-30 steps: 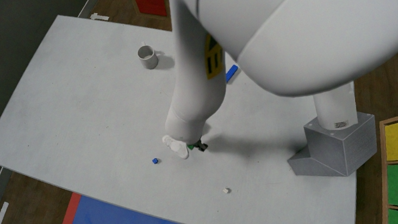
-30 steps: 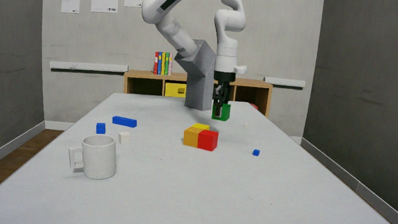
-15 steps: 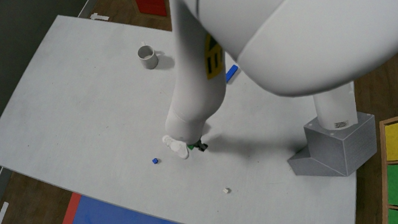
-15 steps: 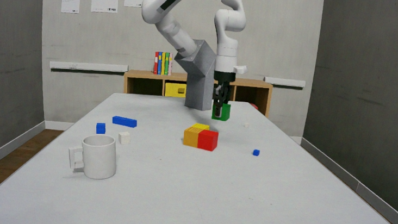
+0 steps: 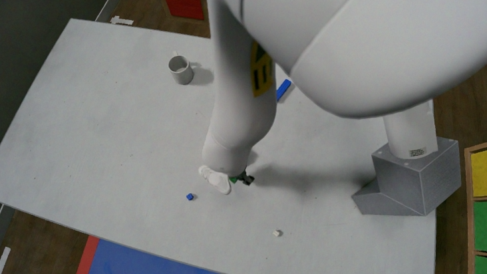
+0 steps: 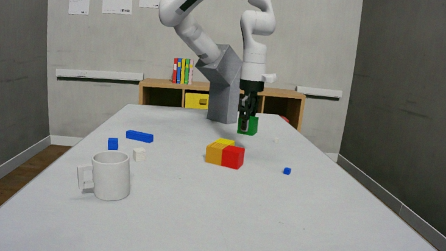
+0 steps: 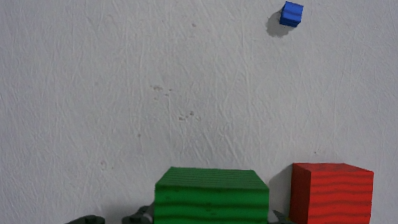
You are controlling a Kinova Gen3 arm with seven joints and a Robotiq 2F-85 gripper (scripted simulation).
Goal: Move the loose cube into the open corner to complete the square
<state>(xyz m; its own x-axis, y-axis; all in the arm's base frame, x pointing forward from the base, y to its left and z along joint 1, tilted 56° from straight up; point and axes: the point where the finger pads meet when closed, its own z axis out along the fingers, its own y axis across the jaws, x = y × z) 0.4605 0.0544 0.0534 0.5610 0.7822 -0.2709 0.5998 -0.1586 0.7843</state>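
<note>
Clamping the green cube in the claw

Holding the green cube (image 5: 233, 179) (image 6: 248, 125) (image 7: 211, 199) aloft in the claw (image 5: 242, 178) (image 6: 247, 126), above the tabletop (image 5: 136, 142) (image 6: 174, 199) (image 7: 125, 90), near the red cube (image 6: 233, 156) (image 7: 332, 195).

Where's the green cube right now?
In the exterior view, the green cube is held in the gripper, above the table, behind the red and yellow cubes.
</note>
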